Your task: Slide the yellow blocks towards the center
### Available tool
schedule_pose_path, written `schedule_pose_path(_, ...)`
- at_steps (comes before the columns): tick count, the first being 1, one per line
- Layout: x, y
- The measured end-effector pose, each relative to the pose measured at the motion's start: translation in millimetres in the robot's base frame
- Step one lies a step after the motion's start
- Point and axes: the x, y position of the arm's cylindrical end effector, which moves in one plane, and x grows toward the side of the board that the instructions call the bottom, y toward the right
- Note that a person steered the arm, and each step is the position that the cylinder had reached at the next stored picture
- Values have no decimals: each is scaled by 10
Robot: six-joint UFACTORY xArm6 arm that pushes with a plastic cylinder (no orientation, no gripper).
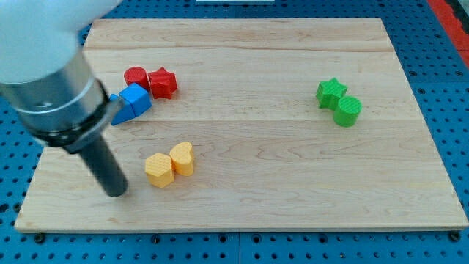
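Observation:
Two yellow blocks lie touching at the board's lower left of centre: a yellow hexagon block (158, 170) and a yellow heart-shaped block (182, 158) to its right. My tip (116, 191) rests on the board to the left of the yellow hexagon block, a short gap away and slightly lower in the view. The rod rises up and to the left into the arm's grey body, which fills the view's top left corner.
A red cylinder (135, 77) and a red star (163, 82) sit at the upper left, with a blue block (136, 99) and a blue wedge (120, 111) just below them, partly behind the arm. A green star (331, 92) and a green cylinder (348, 111) sit at the right. The wooden board (293, 183) ends near the view's bottom.

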Motion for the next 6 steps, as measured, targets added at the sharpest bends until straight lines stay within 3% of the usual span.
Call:
schedule_pose_path(2,-448,1203)
schedule_pose_path(4,-533,1148)
schedule_pose_path(5,-495,684)
schedule_pose_path(6,-812,716)
